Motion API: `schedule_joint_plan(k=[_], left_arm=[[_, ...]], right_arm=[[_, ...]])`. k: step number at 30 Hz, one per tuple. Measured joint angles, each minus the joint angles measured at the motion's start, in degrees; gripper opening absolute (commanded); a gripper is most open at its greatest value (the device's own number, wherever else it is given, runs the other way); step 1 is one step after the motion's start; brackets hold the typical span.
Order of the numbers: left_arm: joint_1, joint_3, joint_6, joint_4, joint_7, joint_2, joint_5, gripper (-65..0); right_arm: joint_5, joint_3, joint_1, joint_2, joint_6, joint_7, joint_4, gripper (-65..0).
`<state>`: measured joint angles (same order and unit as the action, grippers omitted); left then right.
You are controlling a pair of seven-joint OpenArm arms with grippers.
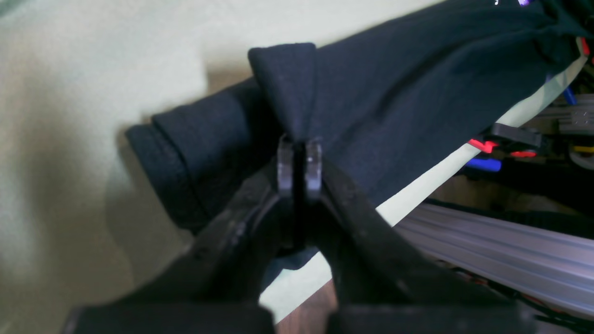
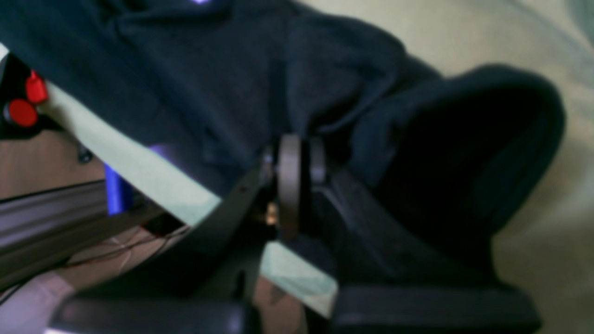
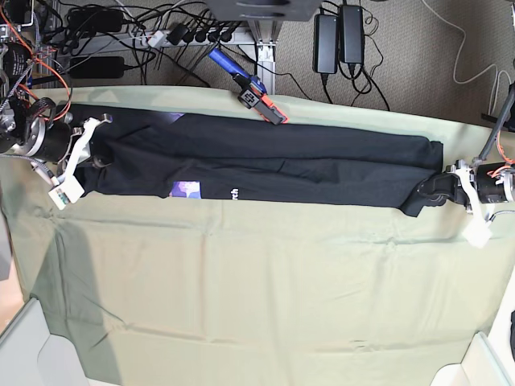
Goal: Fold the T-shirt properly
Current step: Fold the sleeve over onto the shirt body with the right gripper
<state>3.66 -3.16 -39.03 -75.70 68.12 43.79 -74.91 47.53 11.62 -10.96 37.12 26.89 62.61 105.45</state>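
Observation:
The black T-shirt [image 3: 265, 165] lies as a long narrow folded band across the far part of the table. It is stretched between my two grippers. At the band's right end in the base view, my left gripper [image 3: 430, 189] is shut on the fabric. The left wrist view shows its fingertips [image 1: 299, 162] pinching a raised fold of the T-shirt [image 1: 394, 116]. My right gripper [image 3: 92, 154] is shut on the band's left end. In the right wrist view its jaws [image 2: 297, 167] clamp bunched fabric of the T-shirt [image 2: 185, 69].
A pale green cloth [image 3: 257, 289] covers the table. Behind the far edge lie cables, power bricks [image 3: 338, 36] and a blue and red tool [image 3: 251, 90]. White bins stand at the near corners [image 3: 32, 354]. An aluminium rail [image 1: 487, 246] runs beside the table edge.

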Motion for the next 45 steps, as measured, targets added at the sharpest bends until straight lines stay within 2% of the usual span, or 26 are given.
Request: schedule_joint_plan(k=[5,9,10,12,13,14,15,17,20,27,31,32,33,35,36,40,43,45], left_arm=[[0.0,0.0,0.0,0.0,0.0,0.0,0.0,-65.0],[0.0,0.0,0.0,0.0,0.0,0.0,-0.1,-65.0],[0.0,0.0,0.0,0.0,0.0,0.0,-0.2,-63.9],[0.0,0.0,0.0,0.0,0.0,0.0,-0.2,-58.0],[0.0,0.0,0.0,0.0,0.0,0.0,-0.1,-55.7],[0.0,0.0,0.0,0.0,0.0,0.0,-0.1,-53.8],[0.0,0.0,0.0,0.0,0.0,0.0,-0.1,-52.3],[0.0,0.0,0.0,0.0,0.0,0.0,0.3,-49.5],[0.0,0.0,0.0,0.0,1.1,0.0,0.7,-49.3],[0.0,0.0,0.0,0.0,1.1,0.0,0.8,-49.3],[0.0,0.0,0.0,0.0,1.1,0.0,0.8,-49.3],[0.0,0.0,0.0,0.0,1.0,0.0,0.7,-49.3],[0.0,0.0,0.0,0.0,1.0,0.0,0.7,-49.3],[0.0,0.0,0.0,0.0,0.9,0.0,0.7,-49.3],[0.0,0.0,0.0,0.0,0.9,0.0,0.7,-49.3],[0.0,0.0,0.0,0.0,0.4,0.0,0.7,-47.2],[0.0,0.0,0.0,0.0,-1.7,0.0,2.3,-36.4],[0.0,0.0,0.0,0.0,-2.9,0.0,3.9,-32.2]], right_arm=[[-0.2,0.0,-1.6,-1.1,0.0,0.0,0.0,-65.0],[-3.8,0.0,-1.7,-4.1,0.0,-0.2,0.0,-65.0],[-4.1,0.0,-1.7,-4.7,0.0,-0.6,0.0,-60.6],[-5.0,0.0,-1.7,-5.6,0.0,-1.9,0.0,-43.7],[-5.6,0.0,-1.7,-5.7,0.0,-2.1,0.0,-37.1],[-5.6,0.0,-1.7,-5.7,0.0,-2.1,0.0,-33.0],[-6.0,0.0,-1.7,-5.7,0.0,-2.1,0.0,-32.2],[-6.6,0.0,-1.7,-5.7,0.0,-1.2,0.0,-32.2],[-5.1,1.0,-1.7,-5.7,0.0,1.0,1.6,-32.3],[-2.2,8.6,-1.7,-5.7,0.0,1.8,9.6,-32.3],[-1.9,9.8,-1.7,-5.7,0.0,0.8,10.4,-32.7],[-1.9,9.8,-1.7,-5.9,0.0,-0.5,10.4,-35.3],[-1.9,9.9,-1.5,-6.5,0.0,-2.0,10.4,-41.3],[-2.3,9.9,-1.2,-8.0,0.0,-3.9,10.2,-61.3],[-2.3,9.9,-1.2,-8.8,0.0,-4.3,9.7,-65.0],[-5.7,9.9,-1.4,-10.9,0.0,-6.7,5.3,-65.0],[-11.0,9.9,-1.4,-10.9,0.0,-9.2,0.9,-65.0],[-11.8,9.9,-1.4,-10.9,0.0,-9.7,-2.4,-65.0]])
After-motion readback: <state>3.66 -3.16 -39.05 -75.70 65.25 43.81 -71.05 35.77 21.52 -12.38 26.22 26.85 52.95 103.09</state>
